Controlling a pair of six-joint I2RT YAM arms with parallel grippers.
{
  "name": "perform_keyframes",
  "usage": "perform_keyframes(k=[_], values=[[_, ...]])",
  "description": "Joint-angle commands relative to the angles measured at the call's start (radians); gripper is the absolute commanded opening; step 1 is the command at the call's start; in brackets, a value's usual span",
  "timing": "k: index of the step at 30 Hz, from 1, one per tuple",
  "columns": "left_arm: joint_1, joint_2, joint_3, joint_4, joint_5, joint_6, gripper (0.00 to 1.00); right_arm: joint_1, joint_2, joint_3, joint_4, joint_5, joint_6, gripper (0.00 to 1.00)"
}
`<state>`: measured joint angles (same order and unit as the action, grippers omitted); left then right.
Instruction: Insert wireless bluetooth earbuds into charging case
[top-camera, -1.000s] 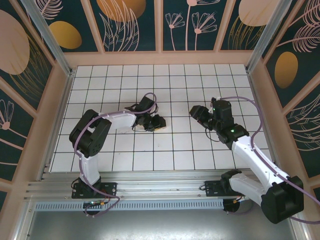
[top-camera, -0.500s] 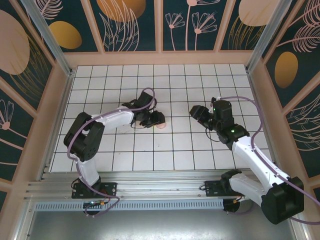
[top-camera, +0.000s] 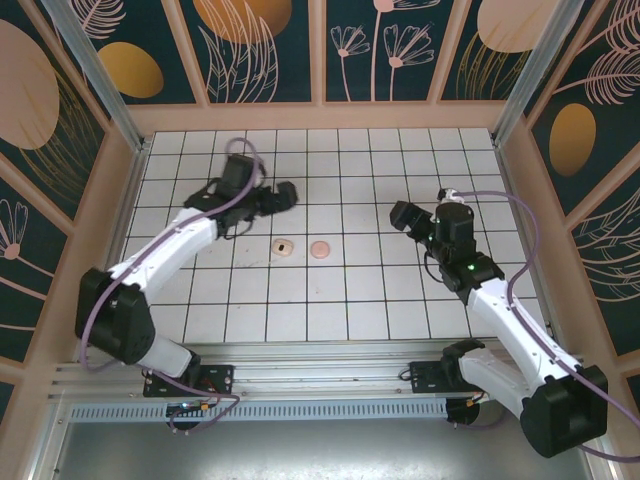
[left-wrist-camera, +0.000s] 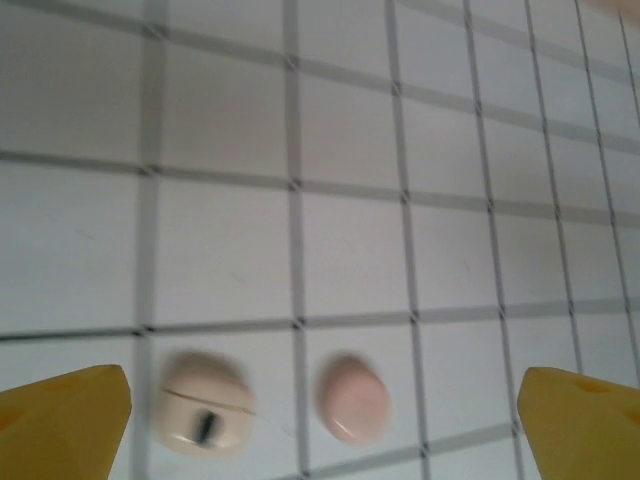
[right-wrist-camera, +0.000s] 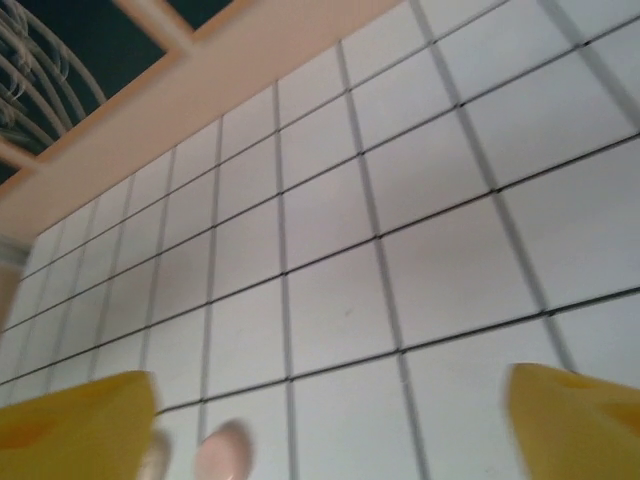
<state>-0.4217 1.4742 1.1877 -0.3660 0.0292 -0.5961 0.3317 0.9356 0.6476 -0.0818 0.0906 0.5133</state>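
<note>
Two small rounded pieces lie side by side on the white tiled floor. The left one, which I take for the charging case, is pale cream with a seam and a dark slot. A plain pink rounded piece lies to its right, apart from it. The earbuds are hidden; I cannot make them out. My left gripper is open, up and left of both pieces, touching neither. My right gripper is open, well to their right, with nothing between its fingers.
Peach-coloured walls with dark floral panels enclose the tiled floor on three sides. A metal rail carrying both arm bases runs along the near edge. Purple cables loop off both arms.
My left gripper has opened and swung back to the upper left, leaving both pieces on the floor. My right gripper has opened wide and shifted slightly right.
</note>
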Motion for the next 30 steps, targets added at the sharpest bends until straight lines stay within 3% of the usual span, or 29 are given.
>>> perform_keyframes(k=[1, 5, 8, 17, 25, 27, 30], values=[[0.075, -0.139, -0.107, 0.134, -0.22, 0.153, 0.98, -0.044, -0.007, -0.083, 0.142, 0.139, -0.17, 0.99], [0.124, -0.317, -0.383, 0.48, -0.513, 0.289, 0.99, -0.111, 0.015, -0.199, 0.336, 0.141, -0.317, 0.99], [0.169, -0.402, -0.557, 0.705, -0.606, 0.393, 0.99, -0.13, 0.02, -0.271, 0.481, 0.137, -0.417, 0.99], [0.274, -0.336, -0.847, 1.133, -0.605, 0.444, 0.99, -0.217, 0.133, -0.376, 0.746, 0.105, -0.491, 0.99], [0.313, -0.196, -0.963, 1.475, -0.485, 0.512, 0.98, -0.268, 0.294, -0.463, 1.106, 0.007, -0.486, 0.99], [0.313, -0.137, -0.982, 1.556, -0.457, 0.536, 0.99, -0.265, 0.338, -0.474, 1.165, -0.027, -0.501, 0.99], [0.317, 0.08, -1.037, 1.884, -0.451, 0.548, 0.99, -0.237, 0.375, -0.464, 1.185, -0.031, -0.557, 0.99]])
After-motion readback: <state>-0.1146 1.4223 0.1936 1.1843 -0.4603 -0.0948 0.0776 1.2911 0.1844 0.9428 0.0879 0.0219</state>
